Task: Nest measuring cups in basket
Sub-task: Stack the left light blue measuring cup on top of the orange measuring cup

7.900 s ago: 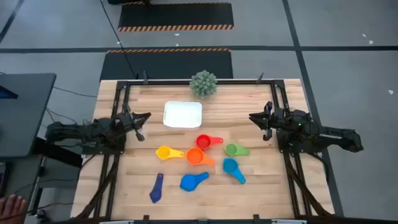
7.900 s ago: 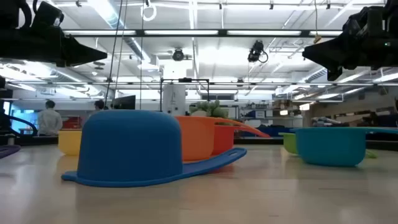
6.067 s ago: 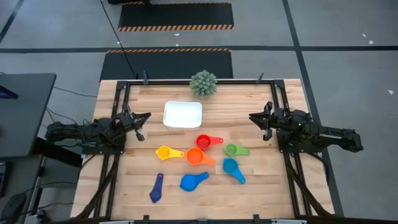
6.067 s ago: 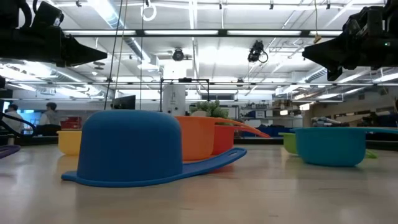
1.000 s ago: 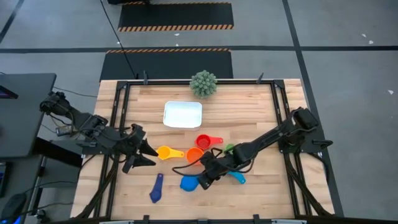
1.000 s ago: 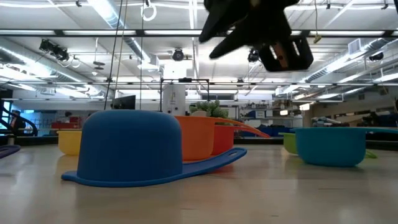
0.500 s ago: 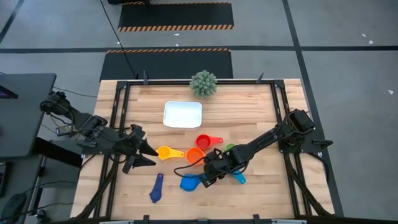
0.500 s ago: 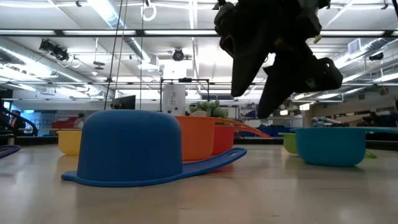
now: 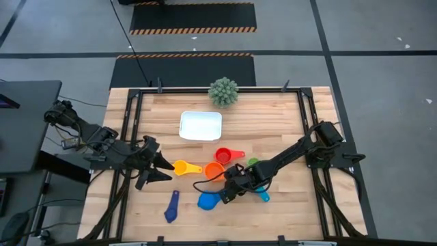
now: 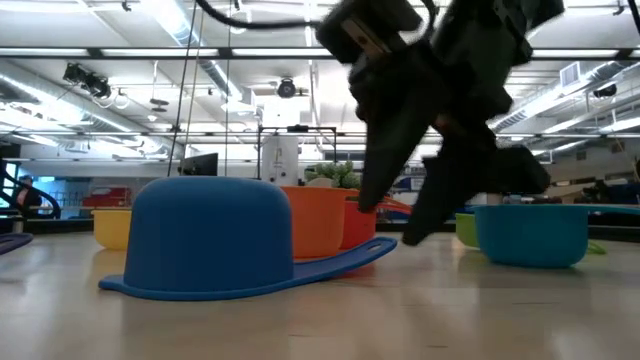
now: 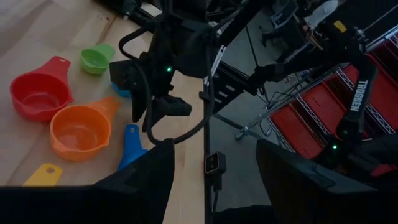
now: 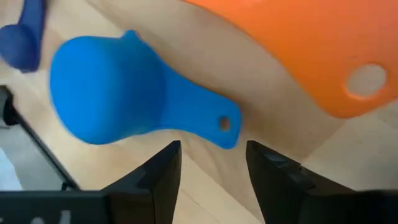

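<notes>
The measuring cups lie on the wooden table: yellow (image 9: 180, 167), orange (image 9: 214, 171), red (image 9: 224, 156), green (image 9: 253, 162), light blue (image 9: 262, 195), navy (image 9: 171, 206). A blue cup (image 12: 106, 99) rests mouth down. My right gripper (image 12: 211, 171) is open and tipped down over the blue cup's handle end (image 12: 224, 124), one finger on each side, low above the table (image 10: 385, 225). My left gripper (image 9: 167, 172) waits open just left of the yellow cup. The white basket (image 9: 201, 126) stands farther back with nothing in it.
A spiky grey-green ball plant (image 9: 223, 91) sits at the far edge behind the basket. The orange cup's handle (image 12: 336, 68) lies close beside the blue cup's handle. Black frame rails (image 9: 133, 123) run along the table's left and right sides.
My right gripper has come down toward the blue cup's handle, tipping its fingers toward the table, and it has opened. The cups lie where they were. My left arm has moved sideways and risen.
</notes>
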